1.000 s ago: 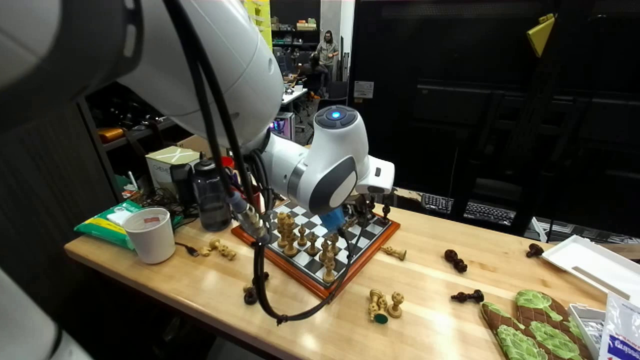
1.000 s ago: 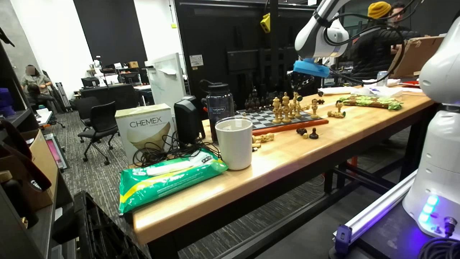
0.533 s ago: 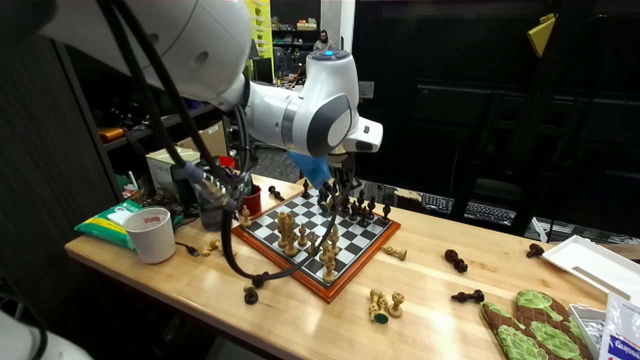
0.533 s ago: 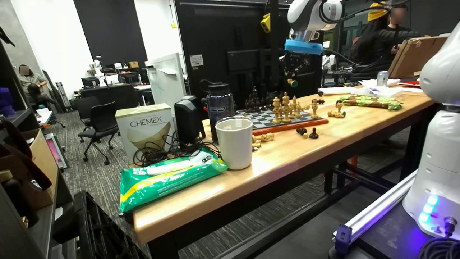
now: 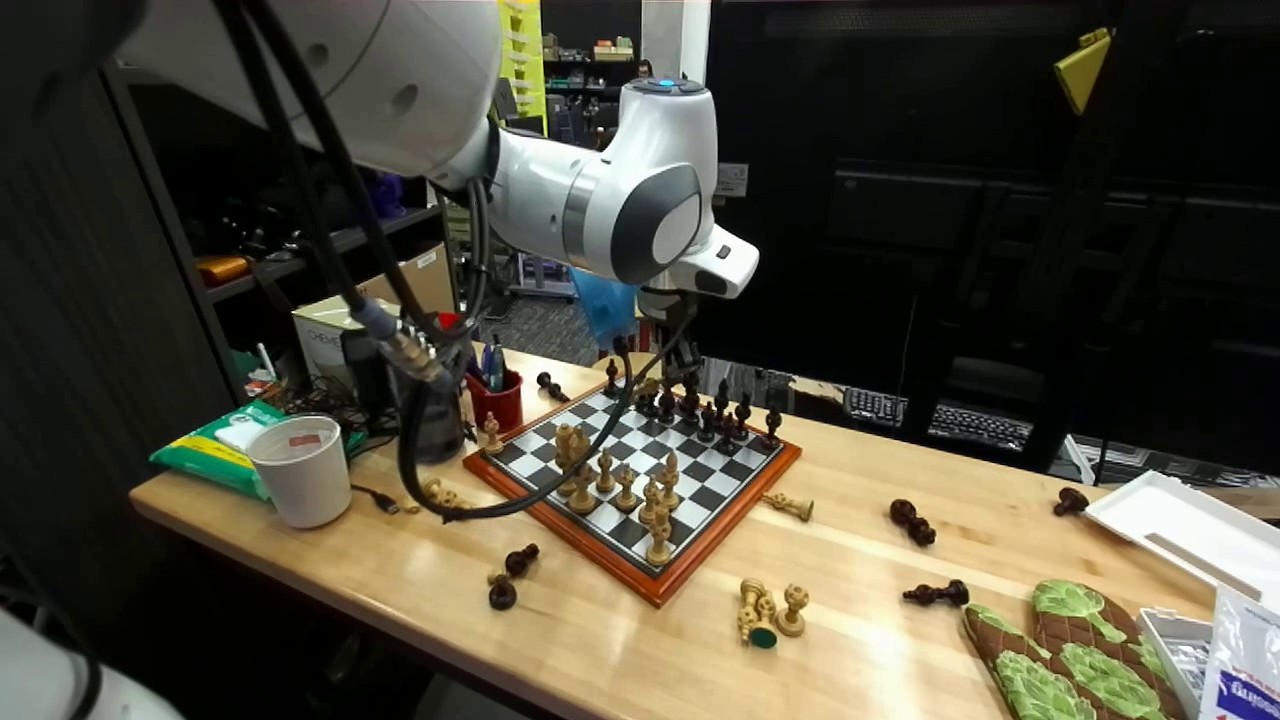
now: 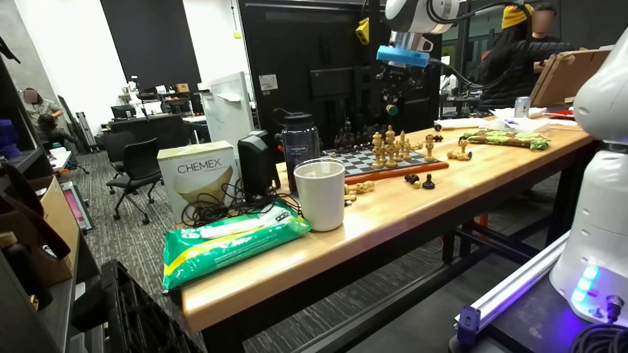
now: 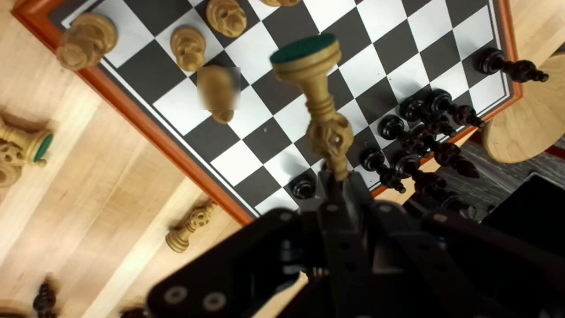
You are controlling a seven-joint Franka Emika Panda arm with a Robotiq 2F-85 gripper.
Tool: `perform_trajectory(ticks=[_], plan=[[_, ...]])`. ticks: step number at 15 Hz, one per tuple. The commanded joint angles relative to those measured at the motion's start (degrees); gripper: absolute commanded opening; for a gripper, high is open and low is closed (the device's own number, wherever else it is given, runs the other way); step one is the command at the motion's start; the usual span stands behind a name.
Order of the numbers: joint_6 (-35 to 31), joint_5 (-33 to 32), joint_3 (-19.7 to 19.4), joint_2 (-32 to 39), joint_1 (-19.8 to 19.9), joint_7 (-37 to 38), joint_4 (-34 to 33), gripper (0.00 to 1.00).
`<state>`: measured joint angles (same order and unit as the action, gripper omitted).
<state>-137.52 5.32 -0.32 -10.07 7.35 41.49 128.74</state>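
The gripper (image 7: 342,185) was closed on a pale wooden chess piece (image 7: 324,110) with a carved openwork head, pinching only its narrow tip, presumably because that slender end suited the jaws and left the base free. The piece was suspended above the chessboard (image 7: 163,143), tilted, its green base facing away from the gripper; its rank could not be determined. Dark pieces (image 5: 707,422) stood near one edge of the board and standing pale pieces (image 5: 582,490) toward the opposite edge, apparently arranged as two facing sides. A toppled pale piece (image 7: 190,227) lay just beside the board on the wooden table (image 5: 880,650), seemingly outside that arrangement. In an exterior view, a white cup (image 6: 319,206) adjoined a green packet of wipes (image 6: 235,250).
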Motion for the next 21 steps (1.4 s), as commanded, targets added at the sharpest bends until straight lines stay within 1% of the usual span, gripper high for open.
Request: perform_trajectory(ticks=[1, 3, 5, 13, 18, 19, 20, 21], plan=[[1.44, -4.69, 0.88, 1.58, 0.82, 11.51, -1.13, 0.02], [2.08, -8.96, 0.86, 2.66, 1.07, 19.03, -1.44, 0.02], [2.24, -10.54, 0.48, 3.55, 0.29, 22.2, -1.82, 0.02], [1.39, -8.71, -0.18, 4.77, -1.77, 20.34, -2.12, 0.02], [1.14, -8.17, -0.29, 4.7, -2.12, 19.35, -1.98, 0.02], [0.69, -9.01, -0.39, 4.75, -1.86, 19.88, -1.42, 0.02], [0.68, -9.01, -0.41, 4.78, -1.87, 19.86, -1.41, 0.08], [0.68, -9.01, -0.46, 4.83, -1.86, 19.86, -1.39, 0.08]])
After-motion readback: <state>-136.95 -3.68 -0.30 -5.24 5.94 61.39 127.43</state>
